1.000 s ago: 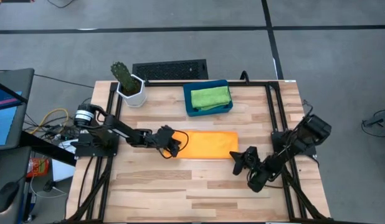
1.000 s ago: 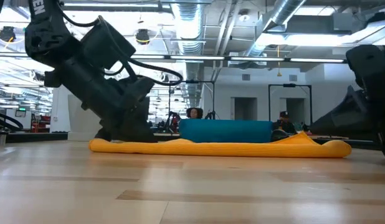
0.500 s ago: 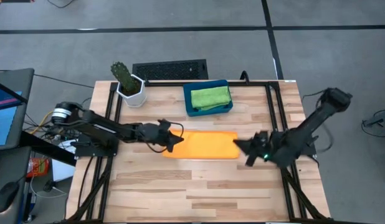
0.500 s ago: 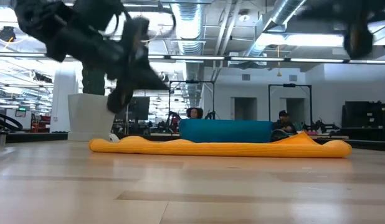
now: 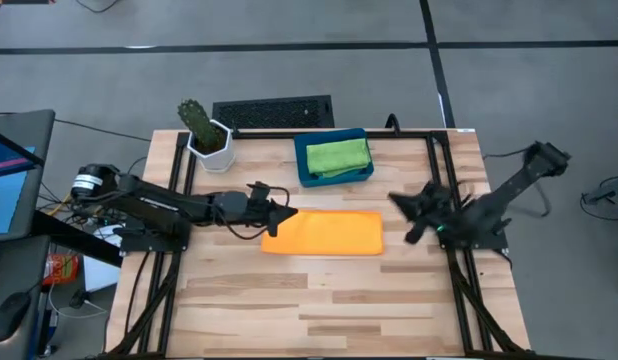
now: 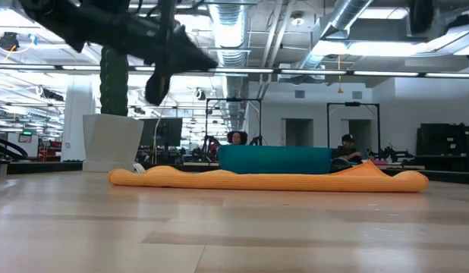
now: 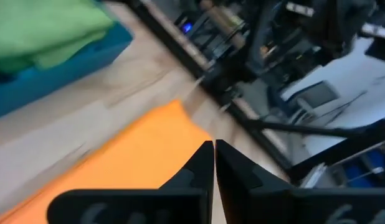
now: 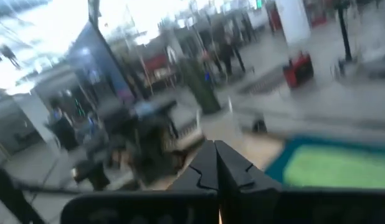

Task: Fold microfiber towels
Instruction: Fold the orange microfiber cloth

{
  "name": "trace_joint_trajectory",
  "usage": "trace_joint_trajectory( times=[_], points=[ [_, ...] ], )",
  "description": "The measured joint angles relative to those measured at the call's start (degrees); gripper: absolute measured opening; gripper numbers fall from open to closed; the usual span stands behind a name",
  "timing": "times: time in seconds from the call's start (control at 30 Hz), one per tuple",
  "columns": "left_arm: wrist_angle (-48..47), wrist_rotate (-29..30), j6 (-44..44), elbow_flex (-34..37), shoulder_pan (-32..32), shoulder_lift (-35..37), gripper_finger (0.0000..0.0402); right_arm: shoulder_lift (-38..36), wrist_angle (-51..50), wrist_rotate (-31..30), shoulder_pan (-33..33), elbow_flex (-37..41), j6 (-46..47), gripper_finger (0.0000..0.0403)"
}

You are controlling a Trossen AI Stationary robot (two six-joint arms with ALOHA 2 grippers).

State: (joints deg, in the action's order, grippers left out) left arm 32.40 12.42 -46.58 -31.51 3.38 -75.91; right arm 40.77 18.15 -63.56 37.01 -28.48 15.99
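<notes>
The orange towel (image 5: 327, 233) lies folded and flat at the table's middle; it also shows in the low view (image 6: 265, 180) and the left wrist view (image 7: 124, 162). The green towel (image 5: 337, 156) lies folded in the dark-blue tray (image 5: 307, 176) behind it. The light blue and yellow towels are out of view. My left gripper (image 5: 286, 218) is shut and empty, raised above the orange towel's left end. My right gripper (image 5: 397, 203) is shut and empty, raised off the towel's right end, toward the far right.
A potted cactus (image 5: 204, 130) stands at the far left corner. A black grille (image 5: 272, 110) lies beyond the far edge. Bare wood stretches from the towel to the near edge. People show in the room behind the table in the low view.
My left gripper has risen from table height at the orange towel's left end. My right gripper has risen from the table near the towel's right end and swung toward the far edge. The towel has stayed flat in place.
</notes>
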Motion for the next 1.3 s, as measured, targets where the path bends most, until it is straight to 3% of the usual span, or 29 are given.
trace_joint_trajectory(
  times=[0.27, 0.4, 0.5, 0.6, 0.7, 0.77, 0.83, 0.9, 0.97, 1.03, 1.1, 1.2, 1.3],
  points=[
    [0.46, -0.11, -0.69, 1.95, 2.53, -4.89, 0.0001, 23.97, 2.84, -2.29, 3.75, 14.5, 49.48, 0.0019],
    [2.73, 0.32, -2.97, 1.97, 3.31, -10.03, 0.0, 37.18, 4.68, -6.17, 7.01, 15.33, 65.29, 0.0007],
    [8.73, -3.17, -5.87, 1.95, 3.13, -13.39, 0.0, 43.38, 8.05, -6.76, 7.21, 13.74, 72.08, 0.0011],
    [17.51, -7.8, -6.31, 1.92, 2.68, -14.53, 0.0, 44.06, 15.67, -6.94, 7.16, 10.09, 61.31, 0.0021],
    [23.84, -11.0, -7.75, 1.5, 1.48, -14.29, 0.0, 39.45, 24.31, -5.83, 6.08, 6.62, 39.85, 0.0024],
    [26.6, -13.5, -9.2, 0.34, 0.52, -13.0, 0.0, 32.18, 32.32, -4.21, 5.35, 4.61, 20.66, 0.0021],
    [27.58, -15.2, -8.57, -1.28, 0.07, -11.37, 0.0, 22.26, 41.27, -0.9, 5.88, 1.4, -4.2, 0.0018],
    [26.73, -15.24, -6.71, -2.38, 0.08, -10.14, 0.0, 12.77, 43.19, 0.09, 8.64, -2.4, -27.13, 0.0016],
    [25.13, -14.41, -4.74, -3.59, 0.11, -9.58, 0.0, 4.96, 40.65, -3.93, 11.64, -5.4, -41.64, 0.0016],
    [24.71, -13.68, -2.67, -4.76, 0.11, -9.43, 0.0, -1.56, 37.35, -8.78, 13.73, -6.39, -46.0, 0.0021],
    [24.69, -13.57, -1.28, -5.5, 0.09, -9.4, 0.0, -6.54, 31.71, -12.14, 14.82, -6.17, -43.47, 0.0029],
    [24.51, -13.53, -1.1, -6.14, 0.36, -9.4, 0.0, -11.05, 16.03, -13.23, 15.51, -4.49, -30.3, 0.0037],
    [24.34, -10.14, -1.39, -6.33, 0.35, -9.4, 0.0, -12.34, -0.15, -12.85, 14.87, -1.06, -11.46, 0.0037]
  ],
)
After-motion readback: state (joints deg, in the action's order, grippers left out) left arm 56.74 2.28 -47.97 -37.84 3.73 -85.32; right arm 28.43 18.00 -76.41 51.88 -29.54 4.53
